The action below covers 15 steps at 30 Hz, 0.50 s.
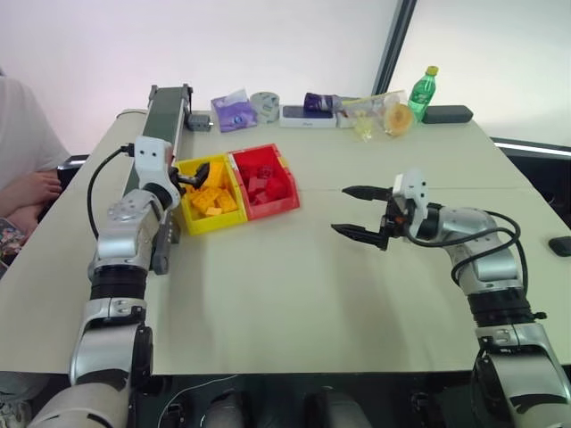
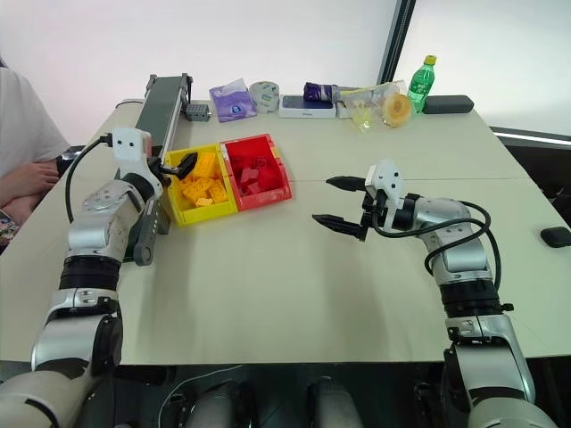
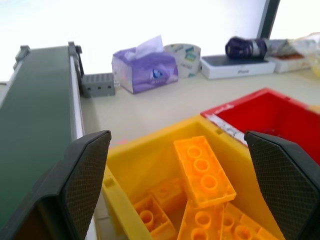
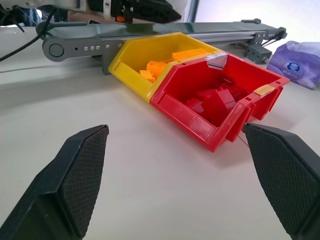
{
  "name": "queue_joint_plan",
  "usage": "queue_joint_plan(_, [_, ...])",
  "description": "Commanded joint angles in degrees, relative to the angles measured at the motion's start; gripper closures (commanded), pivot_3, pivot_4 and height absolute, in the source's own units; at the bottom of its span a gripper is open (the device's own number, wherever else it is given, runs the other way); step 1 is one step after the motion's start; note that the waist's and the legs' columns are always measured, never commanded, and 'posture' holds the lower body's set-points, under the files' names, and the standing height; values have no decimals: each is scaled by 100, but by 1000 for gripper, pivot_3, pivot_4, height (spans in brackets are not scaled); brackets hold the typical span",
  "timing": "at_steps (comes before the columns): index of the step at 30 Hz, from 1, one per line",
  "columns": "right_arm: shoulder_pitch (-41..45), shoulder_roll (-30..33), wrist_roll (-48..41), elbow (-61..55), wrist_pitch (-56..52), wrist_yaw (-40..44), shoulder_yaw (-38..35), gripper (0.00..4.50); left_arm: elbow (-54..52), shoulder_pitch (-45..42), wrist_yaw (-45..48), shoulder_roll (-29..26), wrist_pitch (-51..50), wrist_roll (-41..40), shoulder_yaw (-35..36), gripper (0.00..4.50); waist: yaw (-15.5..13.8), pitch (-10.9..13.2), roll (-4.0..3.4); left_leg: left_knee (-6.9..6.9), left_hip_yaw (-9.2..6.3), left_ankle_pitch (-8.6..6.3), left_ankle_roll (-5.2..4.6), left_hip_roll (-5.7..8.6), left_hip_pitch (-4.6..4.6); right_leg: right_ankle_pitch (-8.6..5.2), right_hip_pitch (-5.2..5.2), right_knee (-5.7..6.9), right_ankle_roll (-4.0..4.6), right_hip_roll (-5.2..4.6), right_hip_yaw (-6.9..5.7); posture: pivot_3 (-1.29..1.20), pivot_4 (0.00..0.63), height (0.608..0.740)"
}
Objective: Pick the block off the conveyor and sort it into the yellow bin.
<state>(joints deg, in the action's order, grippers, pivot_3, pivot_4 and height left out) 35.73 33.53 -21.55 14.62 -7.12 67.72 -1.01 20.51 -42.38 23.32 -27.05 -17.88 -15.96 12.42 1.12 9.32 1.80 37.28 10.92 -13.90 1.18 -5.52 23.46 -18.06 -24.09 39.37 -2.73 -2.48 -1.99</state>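
Hovering over the yellow bin (image 1: 186, 219), the left gripper (image 1: 202, 173) sits just above the bin's far end, a fair place to be if it is dropping a piece in. The bin lies on a pale table (image 1: 294, 276), pressed side by side against a red bin (image 1: 284, 201) and right beside the conveyor (image 1: 164, 111), so a pick from the belt needs only a short swing to reach it.

The left jaws are spread wide and grasp nothing. In the left wrist view the two dark fingers (image 3: 82, 175) stand apart on either side of the bin's opening, touching neither the walls nor the bricks.

Between those fingers, an orange block (image 3: 204, 171) lies tilted on top of a heap of similar orange bricks inside the bin. It is probably the task's piece, just let go, though it cannot be told apart from the others with certainty. The stretch of green belt on show carries no brick.

The right gripper (image 1: 366, 213) hangs above bare table, well apart from the yellow bin and on the red bin's far side, pointing toward both bins. Its jaws are also released and wide, with nothing between them, as if waiting out of the way.
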Motion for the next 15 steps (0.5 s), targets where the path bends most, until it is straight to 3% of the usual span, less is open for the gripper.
queue_joint_plan(1, [-38,83,-107,-268,44,-19,-187,0,-1016,379,271,-340,-404,-371,310,14,4,0,0,-1,-1,0,0,0,0,0,0,0,0,0,0,0,150,740])
queue_joint_plan(3, [-95,103,-114,-298,48,-15,-197,0,-1699,922,560,-668,-585,-509,409,14,22,0,0,-2,0,0,0,-5,0,0,-1,0,0,-3,1,0,150,740])
queue_joint_plan(7, [-104,147,-120,-281,42,25,-203,0,-2850,2197,1256,-1256,-1228,-1505,1366,14,56,0,-1,-5,0,1,1,-16,-1,0,-3,0,1,-5,5,0,150,740])
queue_joint_plan(15, [-23,196,-71,-136,128,110,-196,0,-3218,3990,1734,-1641,-1217,-1867,2698,14,9,0,-1,-5,-7,0,1,-14,-6,-1,7,-1,2,-16,2,0,150,740])
